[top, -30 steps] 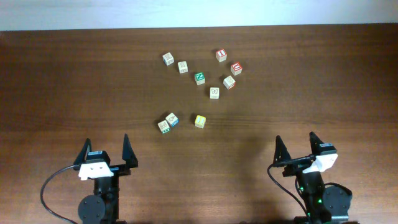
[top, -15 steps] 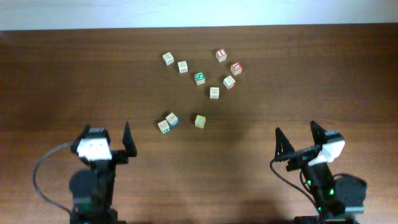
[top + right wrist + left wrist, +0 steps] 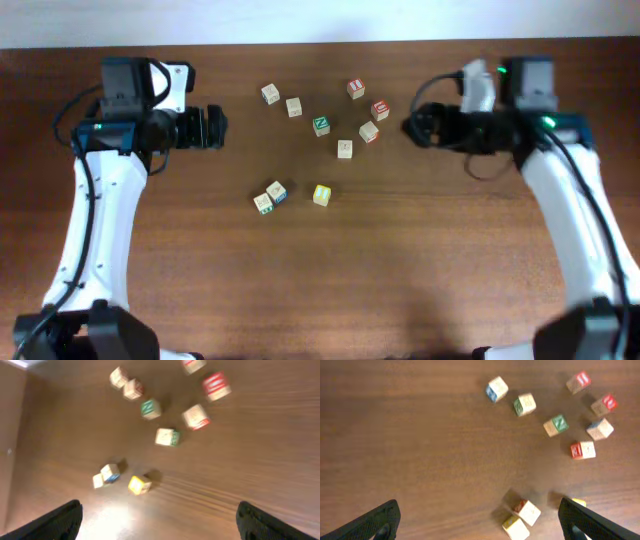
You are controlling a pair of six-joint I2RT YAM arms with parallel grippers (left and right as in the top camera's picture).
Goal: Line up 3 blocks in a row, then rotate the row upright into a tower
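Overhead: left end effector (image 3: pixel 218 128), right end effector (image 3: pixel 410 128) both released, empty, above table (image 3: pixel 450 270); yellow block (image 3: pixel 321 194), blue-marked block (image 3: pixel 277 191), pale block (image 3: pixel 263 202) untouched.

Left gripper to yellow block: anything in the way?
Nothing visible. Bare table lies between the open left gripper and the yellow block. The blue-marked block and the pale block beside it sit near the yellow one, on the left arm's side, but off the straight line.
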